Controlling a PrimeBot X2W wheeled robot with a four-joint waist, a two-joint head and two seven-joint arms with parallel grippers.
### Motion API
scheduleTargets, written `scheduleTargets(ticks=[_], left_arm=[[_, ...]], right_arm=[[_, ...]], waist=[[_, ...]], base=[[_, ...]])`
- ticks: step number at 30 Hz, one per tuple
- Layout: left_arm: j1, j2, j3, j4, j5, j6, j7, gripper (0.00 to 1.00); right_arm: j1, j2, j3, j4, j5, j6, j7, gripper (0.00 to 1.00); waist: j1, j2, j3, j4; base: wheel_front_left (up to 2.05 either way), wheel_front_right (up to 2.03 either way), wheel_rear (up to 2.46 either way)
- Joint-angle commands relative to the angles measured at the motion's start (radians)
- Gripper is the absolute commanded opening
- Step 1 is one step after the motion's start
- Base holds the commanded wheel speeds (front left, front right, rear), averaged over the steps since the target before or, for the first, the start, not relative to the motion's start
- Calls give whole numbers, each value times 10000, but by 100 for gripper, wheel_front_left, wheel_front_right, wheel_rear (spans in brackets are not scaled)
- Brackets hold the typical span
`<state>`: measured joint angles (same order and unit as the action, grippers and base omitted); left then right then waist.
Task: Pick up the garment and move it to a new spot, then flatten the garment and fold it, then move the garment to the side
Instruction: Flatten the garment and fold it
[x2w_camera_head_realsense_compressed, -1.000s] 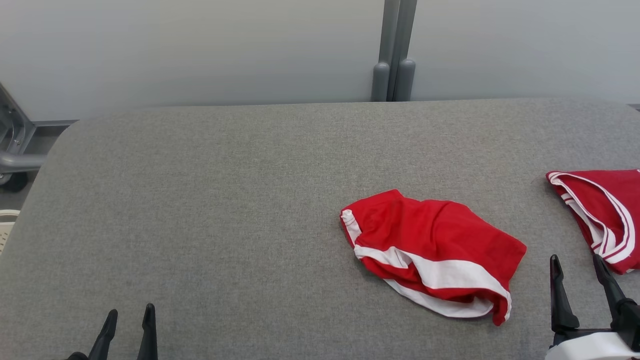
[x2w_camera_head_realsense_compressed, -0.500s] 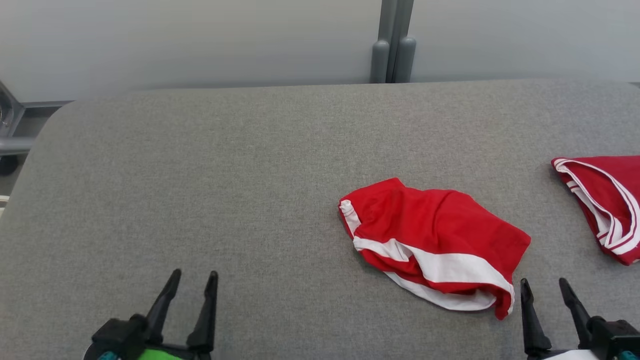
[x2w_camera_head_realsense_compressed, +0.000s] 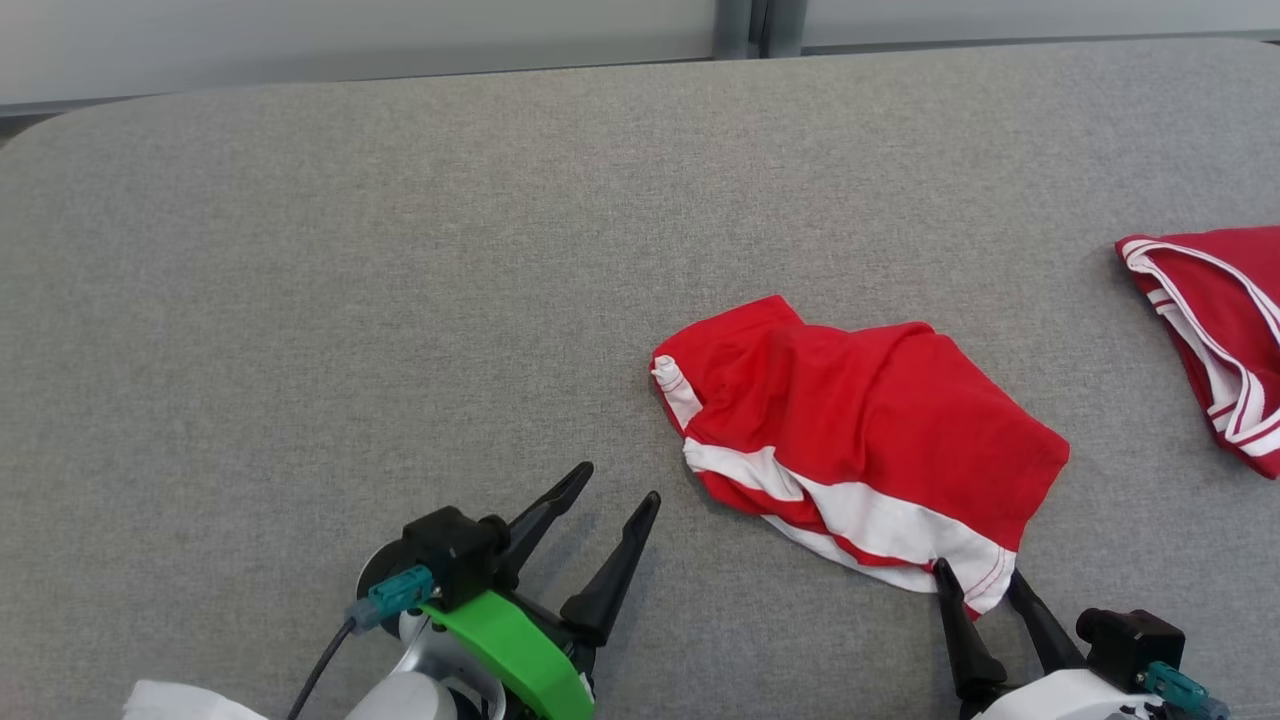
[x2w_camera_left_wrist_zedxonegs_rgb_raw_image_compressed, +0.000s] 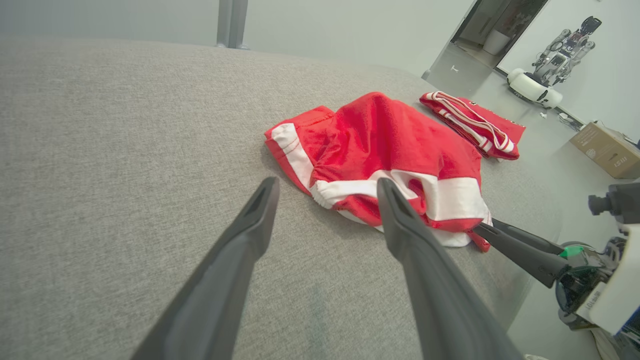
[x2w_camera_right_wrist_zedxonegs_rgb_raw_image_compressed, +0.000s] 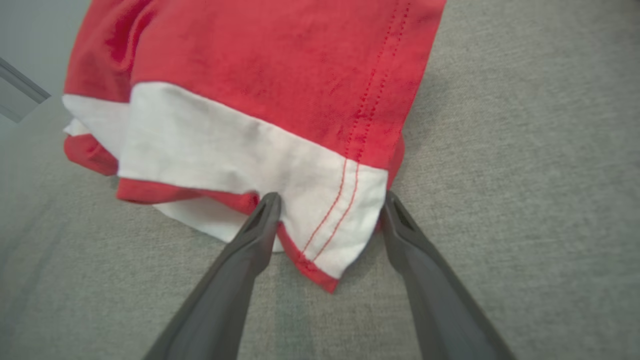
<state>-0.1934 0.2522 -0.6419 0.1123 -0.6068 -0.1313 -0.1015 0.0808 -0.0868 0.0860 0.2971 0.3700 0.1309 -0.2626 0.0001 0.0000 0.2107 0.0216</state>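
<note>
— Both arms have closed in on the cloth over the last second. The right gripper (x2w_camera_head_realsense_compressed: 978, 572), which stood off beside the crumpled garment (x2w_camera_head_realsense_compressed: 860, 420), now has its two fingers either side of the nearest corner. The left gripper (x2w_camera_head_realsense_compressed: 618, 483) has come up from the bottom edge to just short of the left hem. The head view has also tipped down, so the cloth's shift in the picture is not the cloth moving.

— Is either one holding anything?

— No. Both sets of jaws are spread wide and empty. In the right wrist view the white-banded corner with red stitching lies between the fingers, unpinched. The left fingers point at the white hem, near it but apart.

— Which step is this?

— The first, I judge: the pick-up, with the grasp not yet made. The garment, perhaps sports shorts, lies bunched on the grey padded table (x2w_camera_head_realsense_compressed: 300, 300), right of the middle, with nothing flattened.

— What does the next move call for?

— The right jaws should shut squarely on that corner. The left needs to reach the hem before it shuts. Then both can lift together.

— Anything beyond it?

— A second red garment (x2w_camera_head_realsense_compressed: 1215, 320), white-trimmed, lies at the table's right edge, well apart. The new spot should stay clear of it.
</note>
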Motion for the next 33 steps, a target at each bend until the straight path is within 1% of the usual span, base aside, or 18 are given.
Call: scheduleTargets(ticks=[1, 3, 4, 5, 6, 7, 10, 11, 12, 14, 15, 16, 17, 18, 20, 28, 33], left_arm=[[-315, 125, -96, 48, -16, 12, 48, 100], [-556, 101, -275, 151, -102, 10, 86, 100], [-681, 74, -354, 218, -126, 10, 95, 100], [-807, 40, -410, 310, -162, 12, 94, 100], [-912, -14, -469, 413, -260, 12, 105, 100], [-1047, -3, -565, 524, -239, 10, 129, 100], [-1349, -88, -712, 911, -398, 10, 168, 100], [-1475, -100, -757, 1053, -383, 10, 147, 100], [-1560, -126, -800, 1200, -393, 10, 141, 100], [-1702, -191, -894, 1471, -460, 10, 75, 100], [-1752, -242, -949, 1580, -546, 10, 49, 100], [-1813, -287, -1009, 1706, -610, 12, 32, 100], [-1898, -270, -1094, 1834, -589, 12, 34, 100], [-1962, -276, -1187, 1954, -635, 12, 16, 100], [-2065, -279, -1317, 2159, -692, 10, -54, 100], [-2383, -358, -1696, 2561, -1079, 10, -208, 100], [-2615, -596, -1948, 2932, -1684, 10, -279, 100]], right_arm=[[-131, -155, 166, 55, 312, -5, -32, 100], [-205, -294, 432, 101, 592, -5, -30, 100], [-266, -349, 492, 74, 704, -5, -29, 98], [-303, -391, 542, 52, 793, -5, -29, 91], [-314, -451, 574, 19, 812, -5, -29, 75], [-348, -487, 593, -20, 817, -5, -29, 67], [-420, -572, 594, -175, 666, -5, -30, 69], [-435, -582, 588, -240, 634, -5, -30, 72], [-424, -580, 583, -287, 590, -5, -30, 77], [-371, -604, 515, -415, 466, -5, -32, 84], [-342, -582, 525, -459, 435, -5, -30, 85], [-321, -568, 536, -502, 416, -4, -32, 75], [-314, -562, 556, -527, 402, -4, -30, 52], [-313, -556, 595, -522, 414, -5, -30, 39], [-381, -576, 639, -528, 432, -5, -32, 0], [-438, -668, 687, -582, 415, -5, -30, 0], [-506, -720, 751, -611, 380, -4, -32, 0]], waist=[[-1, 0, 265, -182], [-1, 0, 372, -252], [-1, 0, 411, -282], [-1, 0, 449, -317], [-1, 0, 475, -346], [-1, 0, 494, -372], [-1, 0, 552, -481], [-1, 0, 574, -520], [-1, 0, 591, -556], [-1, 0, 620, -620], [-1, 0, 639, -654], [-1, 0, 653, -676], [-1, 0, 662, -702], [-1, 0, 669, -730], [-1, 0, 678, -774], [-1, 0, 720, -800], [-1, 0, 769, -806]], base=[[0, 0, 0], [0, 0, 0], [0, 0, 0], [0, 0, 0], [0, 0, 0], [0, 0, 0], [0, 0, 0], [0, 0, 0], [0, 0, 0], [0, 0, 0], [0, 0, 0], [0, 0, 0], [0, 0, 0], [0, 0, 0], [0, 0, 0], [0, 0, 0], [0, 0, 0]])
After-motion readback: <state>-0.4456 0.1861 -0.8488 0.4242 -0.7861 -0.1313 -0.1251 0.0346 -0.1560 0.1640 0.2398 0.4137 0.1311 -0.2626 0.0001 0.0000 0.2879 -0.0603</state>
